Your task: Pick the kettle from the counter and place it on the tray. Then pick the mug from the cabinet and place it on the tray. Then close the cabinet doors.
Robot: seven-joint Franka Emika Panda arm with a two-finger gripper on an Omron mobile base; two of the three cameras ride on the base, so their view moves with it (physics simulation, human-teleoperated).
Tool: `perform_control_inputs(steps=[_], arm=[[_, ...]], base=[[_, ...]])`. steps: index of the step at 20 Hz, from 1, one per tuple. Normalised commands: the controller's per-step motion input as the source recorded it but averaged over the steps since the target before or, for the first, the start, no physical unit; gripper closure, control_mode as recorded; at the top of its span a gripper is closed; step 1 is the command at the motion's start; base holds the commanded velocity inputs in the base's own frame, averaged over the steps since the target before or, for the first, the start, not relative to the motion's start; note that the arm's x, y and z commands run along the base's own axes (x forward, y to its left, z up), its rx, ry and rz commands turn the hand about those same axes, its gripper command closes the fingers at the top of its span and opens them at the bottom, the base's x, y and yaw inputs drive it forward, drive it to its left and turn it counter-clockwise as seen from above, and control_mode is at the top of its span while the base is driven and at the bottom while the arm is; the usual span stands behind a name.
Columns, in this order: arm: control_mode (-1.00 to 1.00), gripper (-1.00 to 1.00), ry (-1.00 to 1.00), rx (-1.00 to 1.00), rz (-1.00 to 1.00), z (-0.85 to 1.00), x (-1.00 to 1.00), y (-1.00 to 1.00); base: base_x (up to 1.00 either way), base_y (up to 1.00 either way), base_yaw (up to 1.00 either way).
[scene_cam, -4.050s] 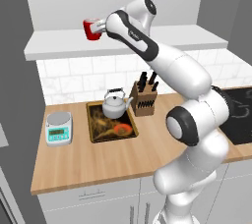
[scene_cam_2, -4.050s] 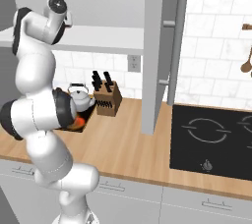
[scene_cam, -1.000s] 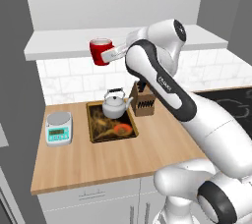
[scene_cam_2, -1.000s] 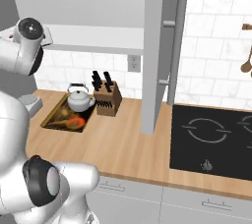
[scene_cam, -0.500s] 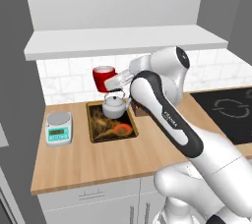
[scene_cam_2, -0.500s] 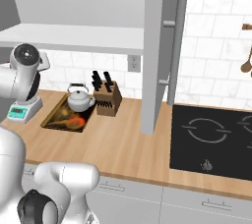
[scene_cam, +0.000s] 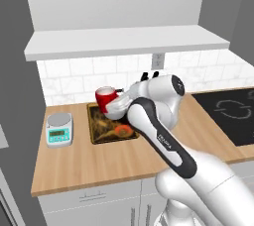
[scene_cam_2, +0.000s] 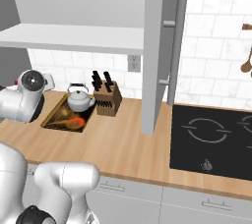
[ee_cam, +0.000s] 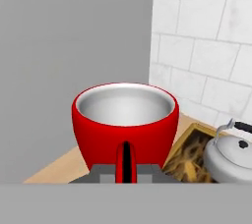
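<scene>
Lowered from shelf height, the mug (ee_cam: pixel 125 122) sits clamped by its handle in my gripper (scene_cam: pixel 120 102), upright, mouth up, above the tray (scene_cam: pixel 95 132). Right base view reveals the kettle (scene_cam_2: pixel 80 99) standing on it.

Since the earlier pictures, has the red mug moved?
Yes. In the left base view the mug, held in the claw, has come down from beside the cabinet shelf to just above the tray on the counter.
</scene>
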Motion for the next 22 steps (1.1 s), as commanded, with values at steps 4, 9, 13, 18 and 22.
perform_control_inputs(steps=[4, 9, 13, 18, 22], arm=[[-1.00, 1.00, 0.00, -0.06, 0.00, -0.60, 0.30, -0.02], [-1.00, 1.00, 0.02, -0.12, 0.00, -0.45, 0.56, -0.10], [-1.00, 1.00, 0.03, -0.02, 0.00, -0.40, 0.39, -0.11], [-1.00, 1.00, 0.00, 0.00, 0.01, -0.41, 0.15, -0.15], [-1.00, 1.00, 0.00, 0.00, 0.02, -0.45, 0.00, -0.13]], base=[[0.00, 0.00, 0.00], [0.00, 0.00, 0.00], [0.00, 0.00, 0.00], [0.00, 0.00, 0.00], [0.00, 0.00, 0.00]])
